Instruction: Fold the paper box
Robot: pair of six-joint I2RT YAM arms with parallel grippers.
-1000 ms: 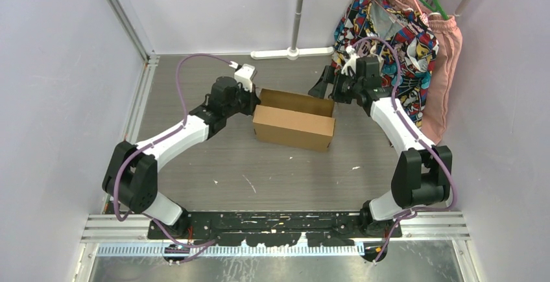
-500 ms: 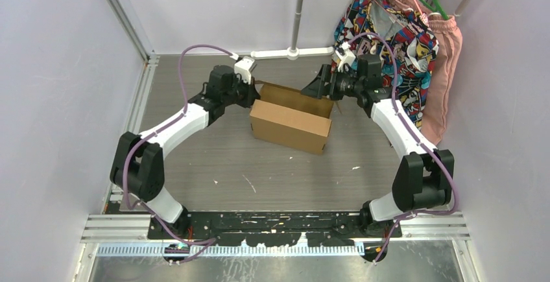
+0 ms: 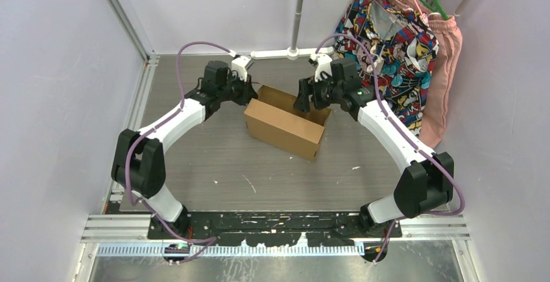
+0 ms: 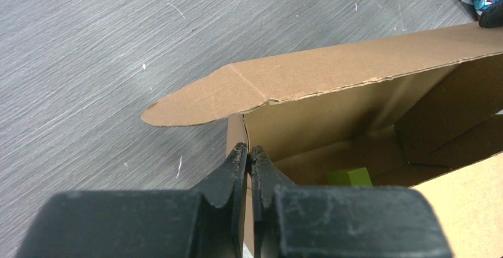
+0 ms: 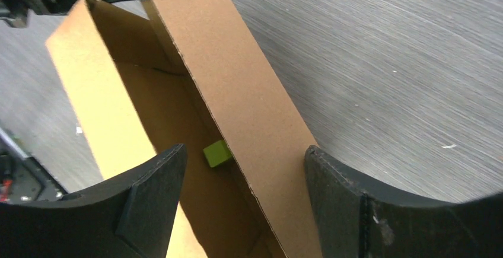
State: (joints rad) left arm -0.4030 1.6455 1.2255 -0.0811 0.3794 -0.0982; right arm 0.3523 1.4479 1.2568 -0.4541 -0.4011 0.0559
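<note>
The paper box (image 3: pixel 282 126) is plain brown cardboard, half formed, at the middle back of the table. Its long back flap stands up and the inside shows. My left gripper (image 3: pixel 251 94) is at the box's left end. In the left wrist view it (image 4: pixel 249 150) is shut on the thin end wall of the box (image 4: pixel 332 74), under a rounded tab (image 4: pixel 190 101). My right gripper (image 3: pixel 303 100) is open over the back flap. In the right wrist view it (image 5: pixel 244 149) straddles the upright flap (image 5: pixel 237 80). A small green block (image 5: pixel 216 153) lies inside the box.
Patterned and pink clothes (image 3: pixel 402 29) hang at the back right, close to the right arm. A white pole base (image 3: pixel 292 53) lies along the back edge. A metal rail (image 3: pixel 139 100) runs down the table's left side. Walls close in left and right.
The right arm has swung inward. The box has slid left and turned a little. My right gripper has moved left from beside the box to over its back flap.
</note>
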